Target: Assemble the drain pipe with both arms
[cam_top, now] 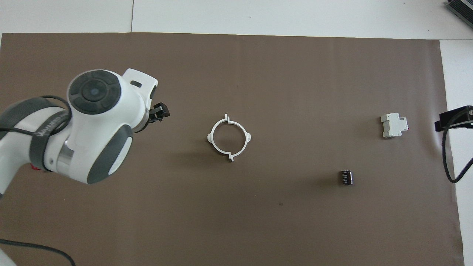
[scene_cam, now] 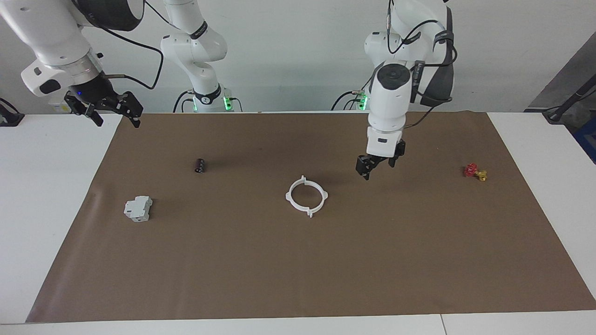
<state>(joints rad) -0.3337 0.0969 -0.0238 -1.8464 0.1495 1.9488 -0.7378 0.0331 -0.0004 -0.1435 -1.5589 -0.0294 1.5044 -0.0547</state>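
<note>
From my seat the job looks finished: the drain pipe (scene_cam: 306, 195) lies on the brown mat (scene_cam: 298, 279) as one closed ring, its two halves meeting at the small tabs, and nothing has hold of it. I judge that parking the arms is all that is left, though I cannot tell from here whether the joints have truly clicked.

The left gripper (scene_cam: 378, 166) hangs in the air over bare mat, its fingers spread wide and empty. The ring sits below those fingers and off toward the right arm's end of the table, well apart from them. The red and yellow valve (scene_cam: 475, 172) lies off from the fingers the other way, toward the left arm's end.

The right gripper (scene_cam: 106, 108) waits up high over the middle of the mat's edge at the right arm's end, fingers also wide and holding nothing. Below it and toward the middle sit the small black cylinder (scene_cam: 199, 165) and the grey-white block (scene_cam: 138, 208), both clear of its fingers.

For room, the ring has open mat all round it. The left gripper has bare mat directly beneath, and I would only mind the valve if I swung it outward. The mat's edges are far from the ring.
</note>
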